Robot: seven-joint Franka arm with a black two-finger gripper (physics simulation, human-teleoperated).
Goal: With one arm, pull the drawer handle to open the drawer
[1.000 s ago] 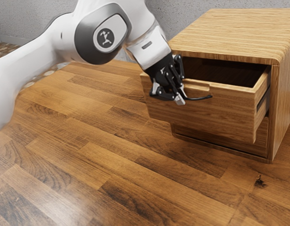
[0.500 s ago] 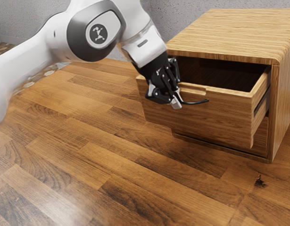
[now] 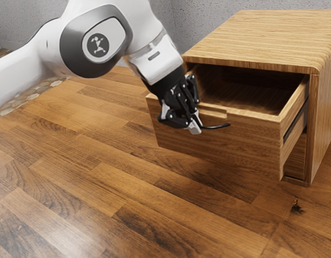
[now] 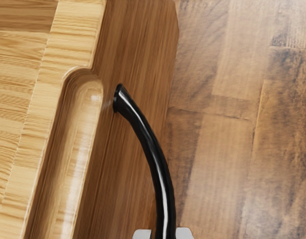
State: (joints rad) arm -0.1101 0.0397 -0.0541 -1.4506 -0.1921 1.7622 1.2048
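A wooden cabinet (image 3: 273, 37) stands on the floor at the exterior view's right. Its top drawer (image 3: 235, 137) is pulled well out, and its inside is bare wood. A thin black curved handle (image 3: 215, 127) sticks out of the drawer front. My black gripper (image 3: 182, 119) is shut on the end of that handle nearer the exterior view's left. In the wrist view the black handle (image 4: 150, 159) arcs from the drawer front (image 4: 128, 124) down to the gripper's grey fingertips (image 4: 143, 233) at the lower edge.
Dark wooden floor (image 3: 100, 188) spreads in front of the cabinet. A lower drawer (image 3: 295, 164) sits under the open one, shut or nearly so. A grey wall runs behind, with a pebbled strip (image 3: 30, 91) at the exterior view's far left.
My gripper has moved toward the exterior view's left and slightly down, drawing the top drawer further out of the cabinet. The handle stays in the grip.
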